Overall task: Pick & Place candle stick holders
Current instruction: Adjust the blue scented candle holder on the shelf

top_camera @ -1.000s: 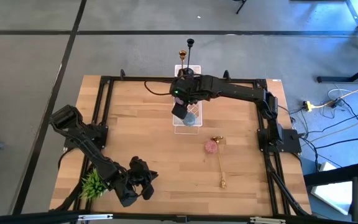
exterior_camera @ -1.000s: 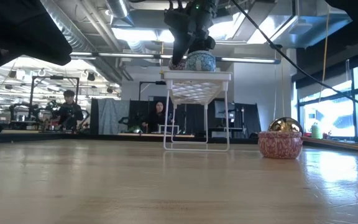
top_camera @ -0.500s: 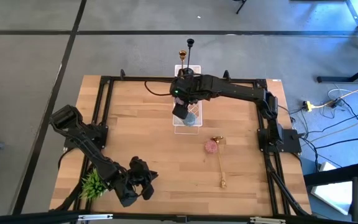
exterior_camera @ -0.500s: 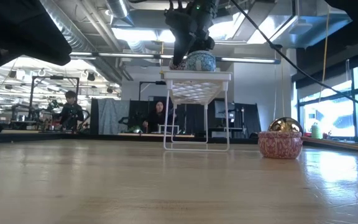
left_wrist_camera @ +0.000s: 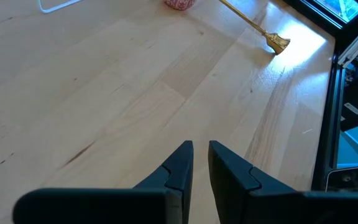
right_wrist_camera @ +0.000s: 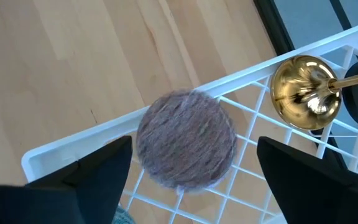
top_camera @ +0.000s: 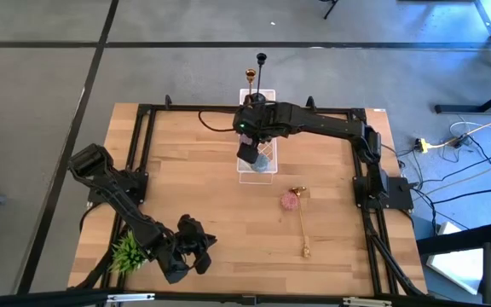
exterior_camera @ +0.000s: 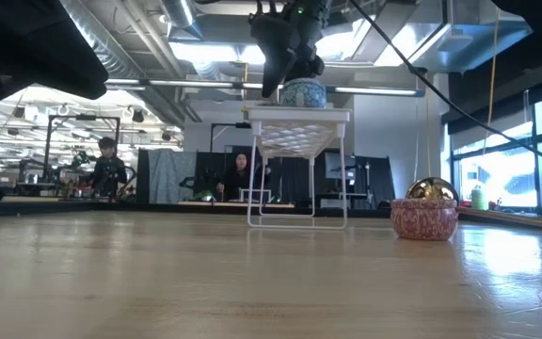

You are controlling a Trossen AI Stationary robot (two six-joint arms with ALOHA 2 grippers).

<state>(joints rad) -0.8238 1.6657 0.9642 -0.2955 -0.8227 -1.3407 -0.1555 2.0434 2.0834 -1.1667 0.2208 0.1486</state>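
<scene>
Right gripper (top_camera: 247, 153) released, fingers spread over white wire rack (top_camera: 268, 176), hardly moved since earlier; gold candle stick holder (top_camera: 303, 224) lies flat on wooden table (top_camera: 194, 170) (another upright in rack (right_wrist_camera: 305, 93)); left gripper (left_wrist_camera: 200, 163) nearly closed, empty, unmoved.

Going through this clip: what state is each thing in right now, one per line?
Right pincer: open, over the rack.
Left pincer: shut, empty, low over the table.
Fuzzy ball: on the rack, ungripped.
Gold holder on rack: upright.
Black holder: upright.
Gold holder on table: lying flat.
</scene>
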